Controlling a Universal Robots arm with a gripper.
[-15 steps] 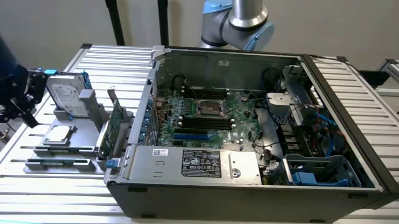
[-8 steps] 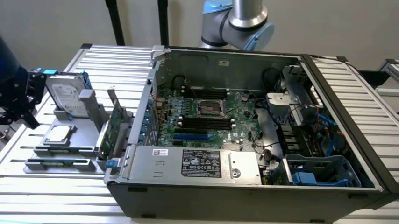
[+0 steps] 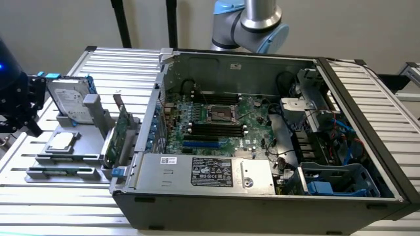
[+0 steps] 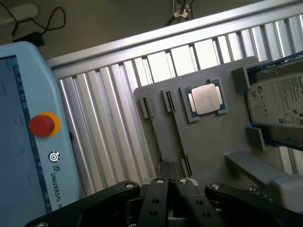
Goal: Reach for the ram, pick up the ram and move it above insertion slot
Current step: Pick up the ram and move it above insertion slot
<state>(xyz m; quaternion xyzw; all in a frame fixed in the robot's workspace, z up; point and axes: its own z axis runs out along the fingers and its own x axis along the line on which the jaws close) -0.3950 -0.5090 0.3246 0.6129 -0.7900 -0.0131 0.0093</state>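
Note:
The ram (image 3: 60, 171), a thin green stick, lies in the front holder of the grey fixture (image 3: 78, 160) on the exterior view's left, outside the computer case. My gripper (image 3: 19, 105) is a dark shape at the far left edge, beyond the fixture and apart from the ram. In the wrist view the gripper (image 4: 168, 182) hangs over the near part of the grey fixture (image 4: 213, 142). The insertion slot (image 3: 217, 129) is one of several parallel black rows on the motherboard inside the open case, just behind the shorter blue slot (image 3: 200, 144).
On the fixture stand a silver hard drive (image 3: 69, 101) (image 4: 279, 101), a processor chip (image 3: 62, 141) (image 4: 205, 100) and an upright green expansion card (image 3: 121, 135). A teach pendant with a red button (image 4: 42, 124) lies beside the slatted table. The case walls (image 3: 147, 128) rise between fixture and motherboard.

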